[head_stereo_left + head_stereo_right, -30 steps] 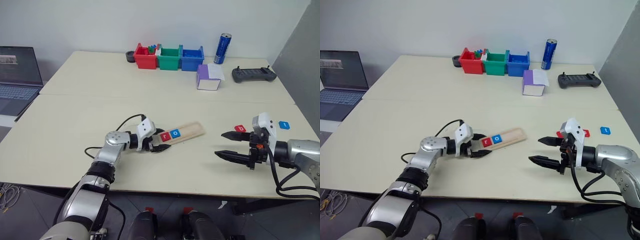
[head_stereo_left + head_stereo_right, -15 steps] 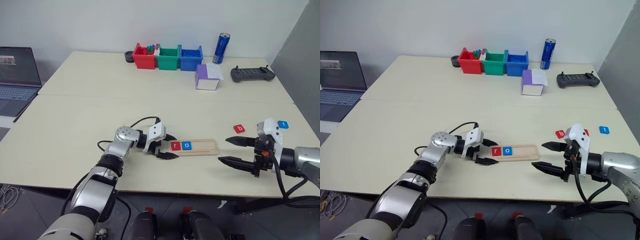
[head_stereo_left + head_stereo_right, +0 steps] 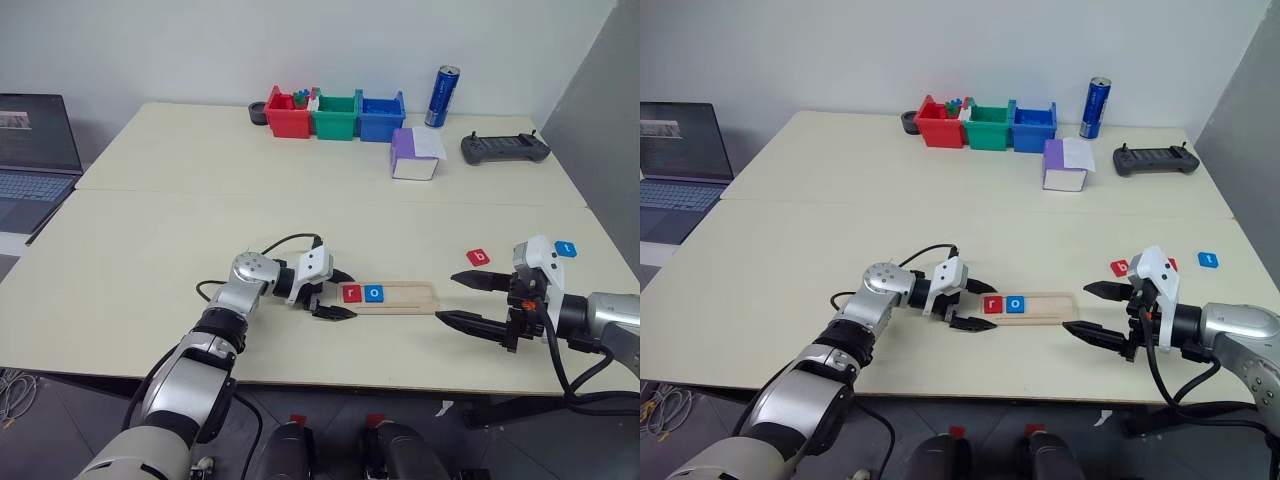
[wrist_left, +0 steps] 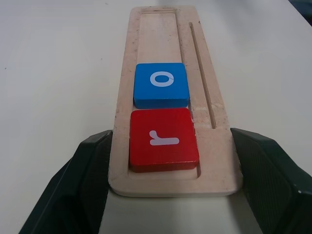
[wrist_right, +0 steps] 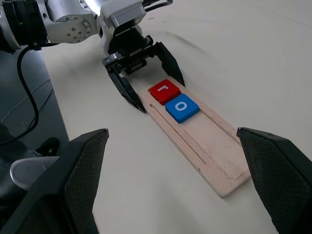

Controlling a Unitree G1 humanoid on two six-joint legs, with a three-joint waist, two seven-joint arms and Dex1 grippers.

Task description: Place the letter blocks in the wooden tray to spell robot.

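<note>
Rotated since earlier, wooden tray [image 3: 395, 295]; left fingers [image 4: 92, 170] hide its edges.

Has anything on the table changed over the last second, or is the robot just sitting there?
The left gripper, clamped on the end of the wooden tray, swung it from a slant to lie level across the table, nearer the right gripper. The red r block and blue o block rode along in it. The right gripper stayed open and empty; the b block and t block kept their places.
</note>
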